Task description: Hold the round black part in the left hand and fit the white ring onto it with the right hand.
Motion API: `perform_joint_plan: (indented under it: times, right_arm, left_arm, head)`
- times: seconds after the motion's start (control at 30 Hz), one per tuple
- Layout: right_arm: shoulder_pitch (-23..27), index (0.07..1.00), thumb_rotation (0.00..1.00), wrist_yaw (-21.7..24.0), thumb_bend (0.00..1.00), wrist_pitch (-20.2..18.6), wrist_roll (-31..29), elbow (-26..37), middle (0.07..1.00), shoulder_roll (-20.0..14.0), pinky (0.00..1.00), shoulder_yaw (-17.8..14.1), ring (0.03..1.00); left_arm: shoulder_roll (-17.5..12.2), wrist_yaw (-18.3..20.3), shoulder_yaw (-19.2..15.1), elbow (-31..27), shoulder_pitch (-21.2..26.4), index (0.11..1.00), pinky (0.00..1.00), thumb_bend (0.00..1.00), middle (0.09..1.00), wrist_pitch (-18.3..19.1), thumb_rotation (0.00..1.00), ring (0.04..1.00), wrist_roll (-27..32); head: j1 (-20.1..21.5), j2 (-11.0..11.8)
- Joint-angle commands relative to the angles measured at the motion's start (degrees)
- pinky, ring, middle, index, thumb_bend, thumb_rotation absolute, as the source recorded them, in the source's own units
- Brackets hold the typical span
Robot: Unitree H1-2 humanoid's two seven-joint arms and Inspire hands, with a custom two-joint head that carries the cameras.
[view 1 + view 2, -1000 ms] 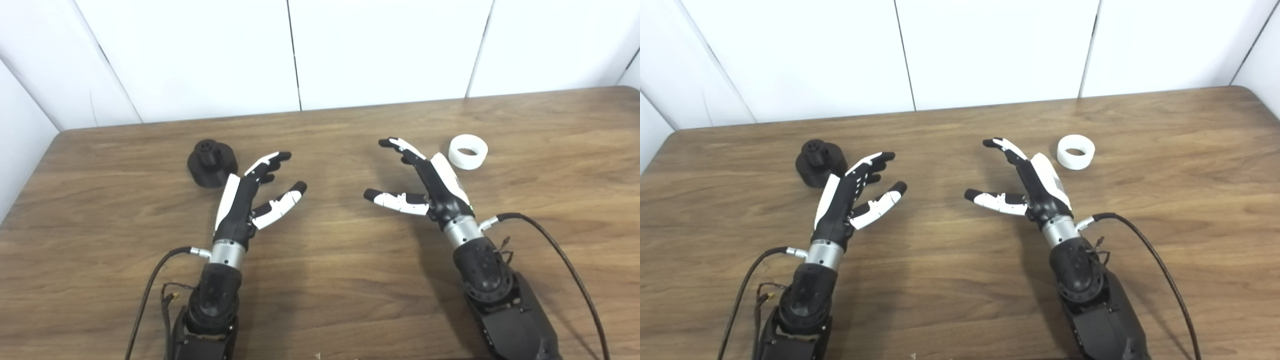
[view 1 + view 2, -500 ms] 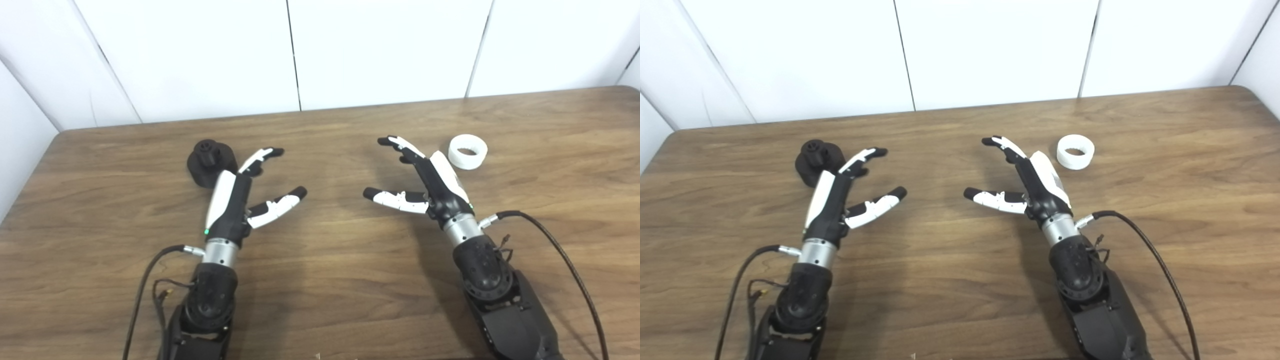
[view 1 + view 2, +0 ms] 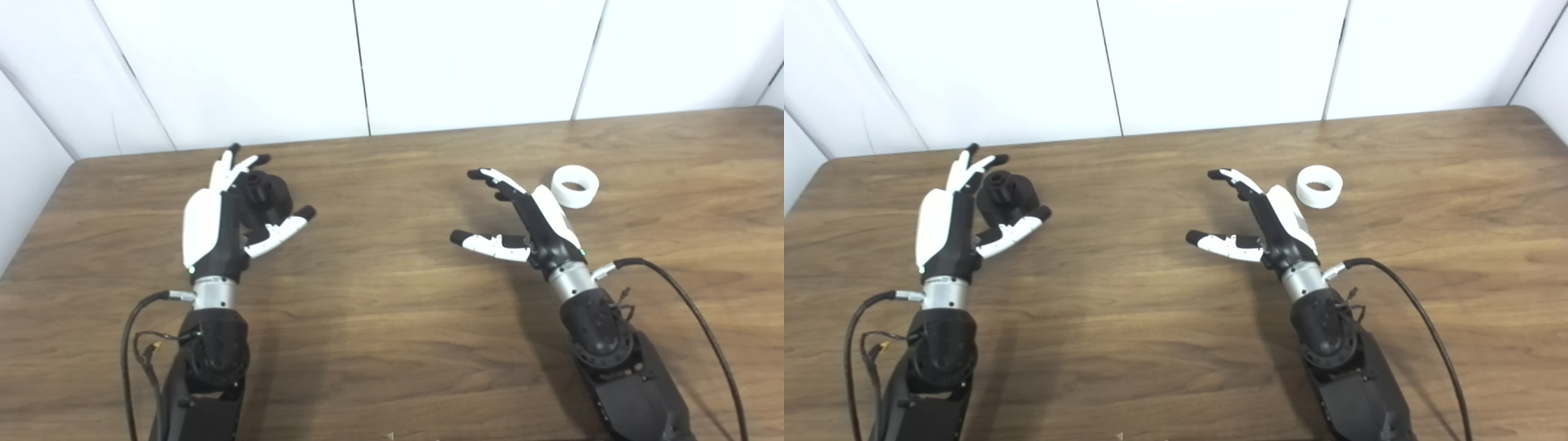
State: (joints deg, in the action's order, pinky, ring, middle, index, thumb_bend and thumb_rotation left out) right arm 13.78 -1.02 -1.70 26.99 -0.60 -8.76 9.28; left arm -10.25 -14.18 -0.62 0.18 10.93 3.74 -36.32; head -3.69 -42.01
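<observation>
The round black part [image 3: 267, 192] stands on the wooden table [image 3: 392, 343] at the left, a hub with a raised knob on top. My left hand [image 3: 226, 214] is open around it, fingers spread along its left and far side and the thumb reaching under its near right side; I cannot tell whether they touch it. The white ring [image 3: 574, 186] lies flat on the table at the right. My right hand [image 3: 527, 217] is open and holds nothing, just left of and nearer than the ring.
A white panelled wall [image 3: 367, 61] runs along the table's far edge. Black cables [image 3: 692, 318] trail from both wrists over the near part of the table.
My left hand has swung left and forward from beside the black part to cup it, fingers still apart. The right hand has barely shifted. The ring and the black part stay put.
</observation>
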Motion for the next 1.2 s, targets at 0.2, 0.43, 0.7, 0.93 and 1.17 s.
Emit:
perform_joint_plan:
  times: [0.2,0.43,0.7,0.93,1.17]
  right_arm:
    - [2.2,0.839,0.44,-0.2,0.77,1.9,-1.6,1.5,0.908,-0.6,0.84,-0.9,0.9]
    - [1.6,0.849,0.43,0.7,0.77,1.6,-3.0,2.1,0.917,-1.8,0.83,-1.6,0.896]
    - [2.0,0.84,0.42,0.3,0.77,5.0,-4.7,-0.3,0.907,-3.2,0.78,-1.9,0.869]
    - [2.1,0.848,0.42,0.6,0.76,6.1,-6.2,-1.2,0.915,-3.8,0.81,-2.6,0.888]
    - [2.4,0.846,0.42,0.4,0.78,6.4,-6.1,-1.0,0.91,-4.3,0.8,-2.5,0.882]
  left_arm:
    - [-2.6,-6.7,-2.9,4.8,4.9,0.92,1.0,0.97,1.0,3.0,0.47,1.0,-2.9]
    - [-3.7,-7.3,-3.2,6.8,6.0,0.914,1.0,0.99,1.0,3.9,0.47,1.0,-1.9]
    - [-3.2,-8.3,-2.8,5.9,6.1,0.903,1.0,1.0,1.0,6.0,0.46,1.0,-2.8]
    - [-4.0,-5.4,-1.4,5.5,6.5,0.913,1.0,1.0,1.0,8.0,0.49,1.0,-2.6]
    - [-7.7,2.2,1.4,8.1,10.0,0.883,1.0,1.0,1.0,12.4,0.55,1.0,-3.1]
  head:
    - [-3.6,0.3]
    - [-8.9,0.9]
    - [-13.0,1.5]
    - [-13.5,1.6]
    - [-13.3,1.7]
